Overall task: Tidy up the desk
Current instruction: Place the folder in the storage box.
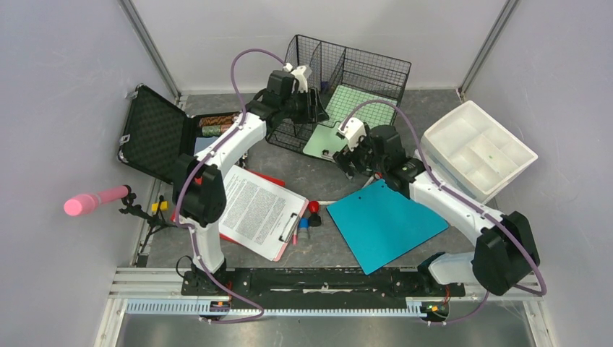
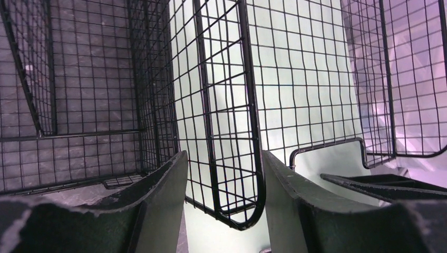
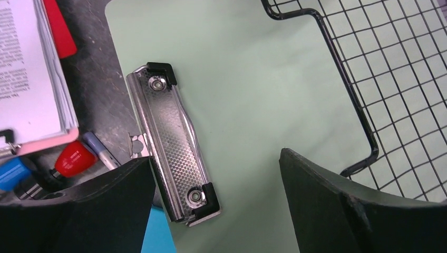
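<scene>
Three pale grey walls [image 1: 311, 22] enclose mottled dark-grey desk [image 1: 318, 173].

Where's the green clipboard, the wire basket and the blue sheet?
green clipboard [image 3: 248, 95], right wrist view, on its bare board.
wire basket [image 1: 376, 72], top view, on its back mesh wall.
blue sheet [image 1: 387, 224], top view, on its middle.

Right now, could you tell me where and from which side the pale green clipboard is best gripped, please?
I would grip the pale green clipboard at its silver metal clip, coming from above at the near end. The board is thin and flat, so the raised clip offers purchase, and the black wire basket encloses the far end. The open right gripper hovers over that end.
</scene>
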